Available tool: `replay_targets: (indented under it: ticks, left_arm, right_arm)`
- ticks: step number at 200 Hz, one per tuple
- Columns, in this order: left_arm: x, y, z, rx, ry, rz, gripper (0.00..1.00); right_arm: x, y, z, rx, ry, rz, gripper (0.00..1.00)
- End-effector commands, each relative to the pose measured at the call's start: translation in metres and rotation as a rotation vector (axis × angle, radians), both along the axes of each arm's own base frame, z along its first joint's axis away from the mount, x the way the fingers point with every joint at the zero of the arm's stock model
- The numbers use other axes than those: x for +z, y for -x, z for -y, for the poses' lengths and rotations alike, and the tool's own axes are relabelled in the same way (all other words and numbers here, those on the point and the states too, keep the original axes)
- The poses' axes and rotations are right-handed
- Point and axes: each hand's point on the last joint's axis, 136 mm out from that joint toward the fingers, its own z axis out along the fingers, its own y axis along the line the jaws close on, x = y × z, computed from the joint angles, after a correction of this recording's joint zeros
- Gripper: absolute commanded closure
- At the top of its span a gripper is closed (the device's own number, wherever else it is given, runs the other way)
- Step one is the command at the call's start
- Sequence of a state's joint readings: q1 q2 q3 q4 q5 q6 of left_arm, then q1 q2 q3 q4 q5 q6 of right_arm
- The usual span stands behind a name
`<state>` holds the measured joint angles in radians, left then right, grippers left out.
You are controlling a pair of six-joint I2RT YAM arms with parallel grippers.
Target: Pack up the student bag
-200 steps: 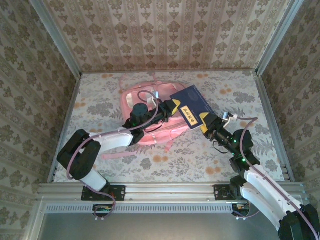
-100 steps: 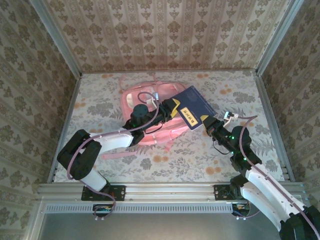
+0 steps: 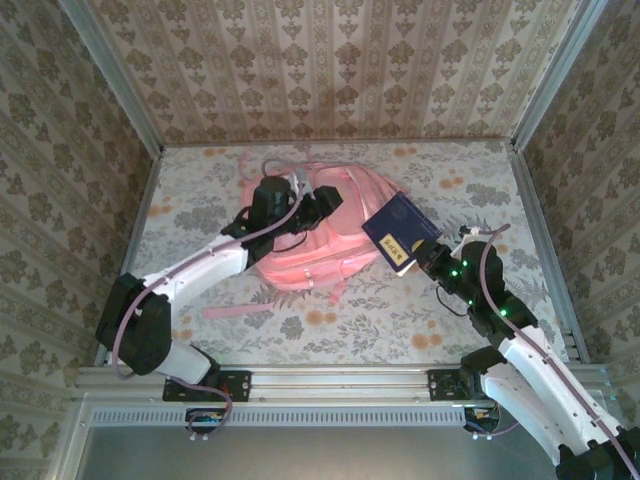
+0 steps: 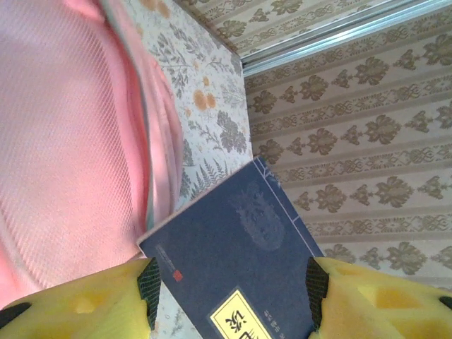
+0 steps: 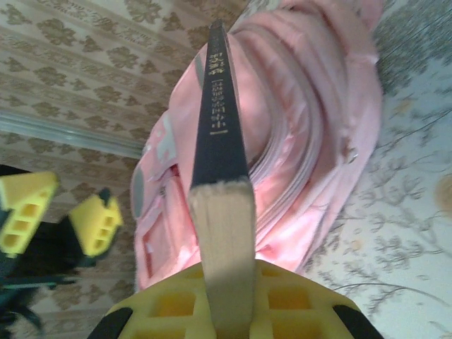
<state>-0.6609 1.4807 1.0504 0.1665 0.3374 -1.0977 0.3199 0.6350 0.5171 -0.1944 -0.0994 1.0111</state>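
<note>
Student bag [image 3: 300, 250] lying flat near the middle of the floral tabletop [image 3: 190, 215], pale straps trailing toward the near edge. Right hand [image 3: 419, 257] clenched on one end of a dark blue book [image 3: 397, 230]. The rest of the volume juts toward the bag's right flank, its far corner over the pink fabric; contact there cannot be judged. Left hand [image 3: 322, 198] poised above the bag's upper part, fingers [image 5: 99, 222] spread and grasping nothing, so the fabric beneath lies slack and unsupported. Whether the main zip mouth gapes wide enough cannot be told from these views.

Likely hazards:
- **Snagging at the mouth.** With no hand holding the mouth apart, the book's leading corner may catch on a zip line or a fold. It would then shove the soft bag across the tabletop instead of entering.
- **Slipping in the grip.** The grip sits at one end only, so the book's weight acts on a long lever, and it could pivot or slide between the pads.
- **Collision between the hands.** The released left hand stands close to the insertion path, and a direct advance could bring book and yellow pads together.
</note>
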Motion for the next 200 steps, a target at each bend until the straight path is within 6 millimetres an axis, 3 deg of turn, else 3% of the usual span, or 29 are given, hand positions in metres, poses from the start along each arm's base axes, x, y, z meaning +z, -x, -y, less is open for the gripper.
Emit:
replay_targets:
  ticks: [1, 22, 48, 85, 156, 200]
  left_arm:
    - [-0.020, -0.009, 0.005, -0.076, -0.132, -0.012, 0.40]
    - [-0.027, -0.027, 0.027, -0.129, -0.105, -0.044, 0.42]
    - [-0.037, -0.048, 0.056, -0.180, -0.010, -0.086, 0.55]
    - [-0.050, -0.071, 0.075, -0.184, 0.039, -0.115, 0.55]
    - [-0.076, -0.093, 0.084, -0.167, 0.021, -0.149, 0.56]
    - [-0.098, -0.100, 0.078, -0.155, -0.090, -0.176, 0.57]
  right_arm:
    - [0.013, 0.003, 0.024, -0.069, 0.135, 0.029, 1.00]
    - [0.011, 0.005, 0.033, -0.083, 0.175, 0.013, 1.00]
    - [0.014, 0.014, 0.052, -0.141, 0.250, -0.016, 1.00]
    - [0.026, 0.022, 0.060, -0.137, 0.290, 0.013, 1.00]
    - [0.017, 0.026, 0.057, -0.102, 0.315, -0.010, 1.00]
    - [0.017, 0.025, 0.056, -0.101, 0.308, -0.008, 1.00]
